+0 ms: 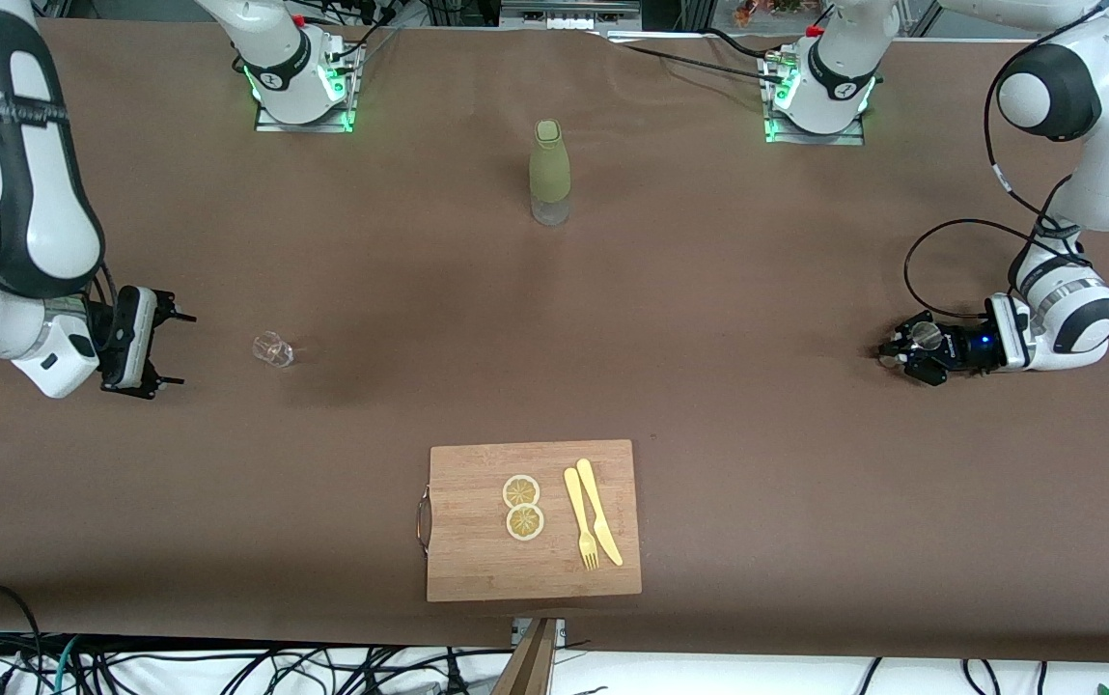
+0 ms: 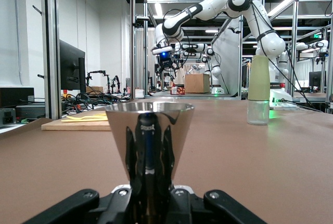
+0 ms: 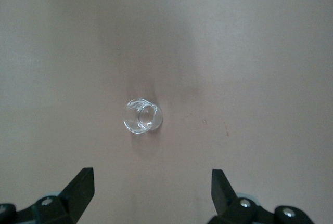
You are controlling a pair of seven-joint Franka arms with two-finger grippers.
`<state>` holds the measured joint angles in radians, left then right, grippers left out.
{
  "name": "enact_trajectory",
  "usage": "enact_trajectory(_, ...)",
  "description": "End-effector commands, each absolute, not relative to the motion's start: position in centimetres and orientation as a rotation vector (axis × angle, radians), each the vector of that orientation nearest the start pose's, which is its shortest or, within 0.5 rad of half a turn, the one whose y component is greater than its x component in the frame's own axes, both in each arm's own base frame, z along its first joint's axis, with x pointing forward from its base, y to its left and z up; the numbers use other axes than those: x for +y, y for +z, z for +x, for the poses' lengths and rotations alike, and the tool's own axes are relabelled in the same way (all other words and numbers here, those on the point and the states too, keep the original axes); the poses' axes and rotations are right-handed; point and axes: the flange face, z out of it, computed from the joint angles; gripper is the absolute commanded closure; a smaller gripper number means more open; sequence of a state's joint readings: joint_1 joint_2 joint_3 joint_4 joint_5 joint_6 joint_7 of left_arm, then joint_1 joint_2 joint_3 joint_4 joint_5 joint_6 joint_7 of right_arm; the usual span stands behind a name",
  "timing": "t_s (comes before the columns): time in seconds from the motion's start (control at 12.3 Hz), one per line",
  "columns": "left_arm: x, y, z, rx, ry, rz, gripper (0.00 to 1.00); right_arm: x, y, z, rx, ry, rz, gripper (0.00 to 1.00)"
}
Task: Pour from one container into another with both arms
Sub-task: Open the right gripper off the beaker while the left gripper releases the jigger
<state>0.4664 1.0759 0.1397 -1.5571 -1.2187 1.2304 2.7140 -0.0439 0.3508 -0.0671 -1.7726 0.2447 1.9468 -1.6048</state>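
Observation:
My left gripper is low at the left arm's end of the table, shut on a shiny metal cone-shaped cup. In the left wrist view the cup stands upright with its mouth up, pinched at its narrow base by the gripper. My right gripper is at the right arm's end, open with nothing in it. A small clear glass sits on the table a short way off its fingertips. The right wrist view shows the glass ahead of the open gripper. A bottle with an olive-green upper part and a clear base stands mid-table near the bases.
A wooden cutting board lies near the front camera's edge, carrying two lemon slices, a yellow fork and a yellow knife. The bottle also shows in the left wrist view. A brown cloth covers the table.

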Motion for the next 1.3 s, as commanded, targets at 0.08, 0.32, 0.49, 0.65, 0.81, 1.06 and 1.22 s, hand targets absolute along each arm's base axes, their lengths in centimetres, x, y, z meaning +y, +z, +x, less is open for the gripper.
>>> enact_trajectory(0.08,21.2,3.9,52.6,-1.214,1.283,1.186,1.00,-2.6,39.5,60.8,-1.693,0.064,-2.436,0.00)
enact_trajectory(0.32,21.5,3.7,52.4,-1.211,1.280,1.193,0.66,-0.5,41.9,59.9,-1.497,0.147,-2.606,0.00)
enact_trajectory(0.49,21.6,3.8,52.4,-1.213,1.278,1.193,0.15,0.7,43.2,59.6,-1.382,0.176,-2.704,0.00)
enact_trajectory(0.65,21.7,3.8,52.4,-1.214,1.277,1.197,0.00,2.3,44.9,58.8,-1.201,0.205,-2.814,0.00)
enact_trajectory(0.81,22.0,3.8,52.3,-1.215,1.275,1.204,0.00,2.7,46.5,58.2,-1.017,0.207,-2.897,0.00)
enact_trajectory(1.06,23.9,4.7,52.6,-1.253,1.269,1.230,0.00,3.6,49.1,57.9,-0.769,0.228,-3.003,0.00)
enact_trajectory(1.22,24.9,5.2,52.6,-1.274,1.250,1.238,0.00,4.4,50.2,57.4,-0.583,0.253,-3.053,0.00)
